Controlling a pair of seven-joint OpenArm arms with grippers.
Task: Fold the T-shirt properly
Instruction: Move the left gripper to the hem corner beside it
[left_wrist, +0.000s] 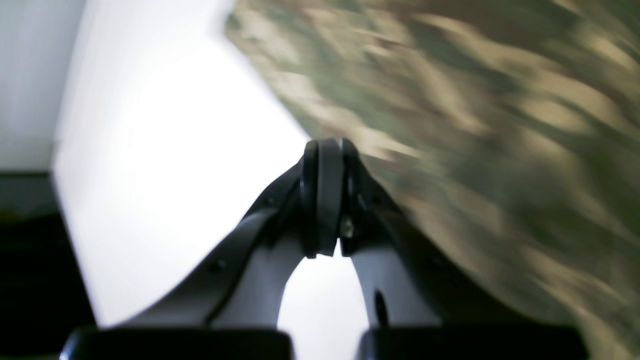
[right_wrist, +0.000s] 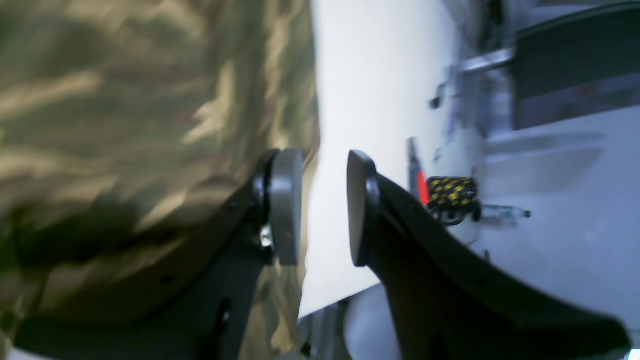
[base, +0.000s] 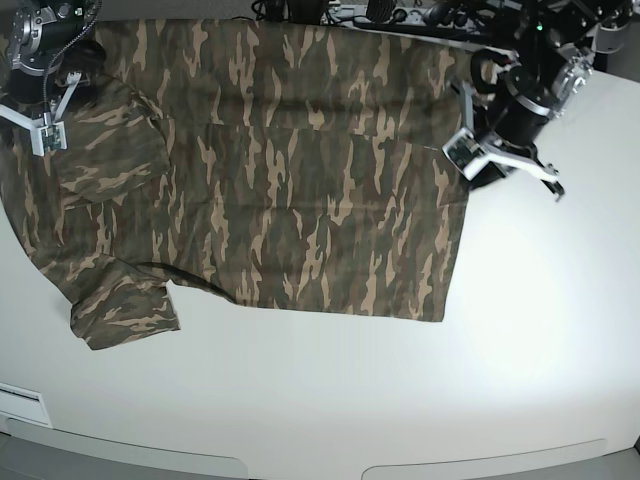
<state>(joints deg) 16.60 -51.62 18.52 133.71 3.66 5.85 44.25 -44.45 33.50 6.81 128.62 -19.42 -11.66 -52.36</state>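
One big shirt (base: 300, 200) lies across the table (base: 340, 400) from nine to one o'clock, mostly unfolded. Nearly all the folding seems left. Right gripper (right_wrist: 325, 207), ten o'clock: spread. Left gripper (left_wrist: 330, 197), two o'clock: pressed together.

Looks like a robotics lab or workshop, white bench (base: 540, 370) filling the lower frame, wired robot arms (base: 540, 85) upper right and upper left
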